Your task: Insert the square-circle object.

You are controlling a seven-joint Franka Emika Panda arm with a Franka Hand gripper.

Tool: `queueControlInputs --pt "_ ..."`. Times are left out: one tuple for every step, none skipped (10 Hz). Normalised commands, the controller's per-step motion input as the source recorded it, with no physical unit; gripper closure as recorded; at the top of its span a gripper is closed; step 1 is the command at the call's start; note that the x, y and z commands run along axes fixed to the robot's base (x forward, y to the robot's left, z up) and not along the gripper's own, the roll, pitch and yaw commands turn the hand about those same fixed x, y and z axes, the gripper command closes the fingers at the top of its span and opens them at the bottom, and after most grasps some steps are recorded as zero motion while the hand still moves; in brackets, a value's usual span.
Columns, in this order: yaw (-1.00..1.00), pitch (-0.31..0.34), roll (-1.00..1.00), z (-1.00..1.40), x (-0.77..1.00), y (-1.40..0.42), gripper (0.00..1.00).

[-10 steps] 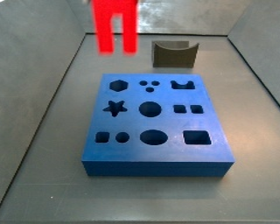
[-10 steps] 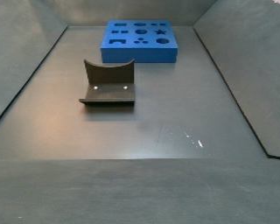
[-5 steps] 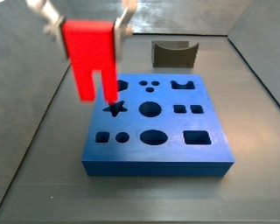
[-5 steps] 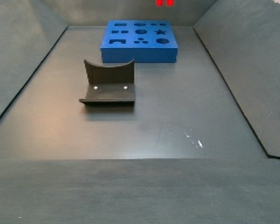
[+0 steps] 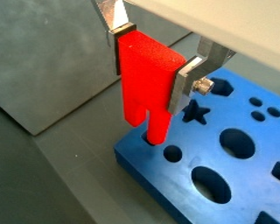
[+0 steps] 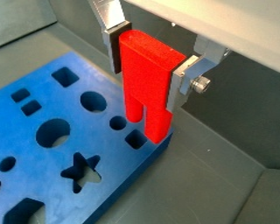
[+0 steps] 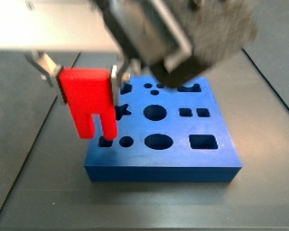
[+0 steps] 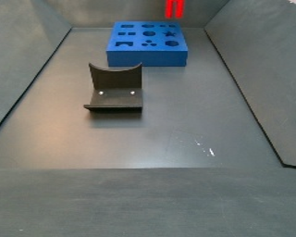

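Grey desk point(image 8: 151, 157) carries blue board point(image 7: 172, 158), fixture point(image 8: 114, 88) well apart. I see gripper point(image 5: 154, 61) over board's edge. Fingers point(image 5: 189, 80) clamp red square-circle object point(image 5: 143, 96), prongs down. I judge it rigid, light, slick; flat upper faces suit the hold.

No readable text anywhere (though some surfaces seem blurred).

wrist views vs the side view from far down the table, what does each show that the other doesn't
Only the wrist views: the gripper, its silver fingers shut on the red two-pronged piece, prong tips at the edge holes of the blue board with shaped holes. Only that side view: the dark L-shaped fixture on the floor, apart from the board. Both: the board and the red piece.
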Motion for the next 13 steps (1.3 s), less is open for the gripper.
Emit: queueControlInputs --pt "0.31 0.0 0.21 -0.4 0.44 0.03 1.0" --pt "0.25 -0.026 0.23 -0.49 0.43 0.0 1.0" --pt "0.14 0.0 0.23 -0.39 0.39 0.0 1.0" --pt "0.0 0.001 0.22 -0.31 0.25 0.0 1.0" --pt "0.0 0.0 0.18 -0.35 0.16 0.0 1.0" --pt "0.0 -0.006 0.14 -0.47 0.08 0.0 1.0" --pt "0.0 -0.127 0.07 -0.7 0.0 0.0 1.0" --pt "-0.01 -0.196 0.02 -0.87 -0.01 0.0 1.0" --pt "0.0 -0.156 0.0 -0.99 -0.1 -0.02 1.0" --pt "0.0 -0.131 0.0 -1.0 -0.13 -0.05 1.0" --pt "0.0 -0.119 0.0 -1.0 -0.16 -0.05 1.0" --pt "0.0 -0.107 0.0 -1.0 -0.18 -0.01 1.0" --pt "-0.03 -0.149 0.0 -1.0 -0.11 -0.09 1.0"
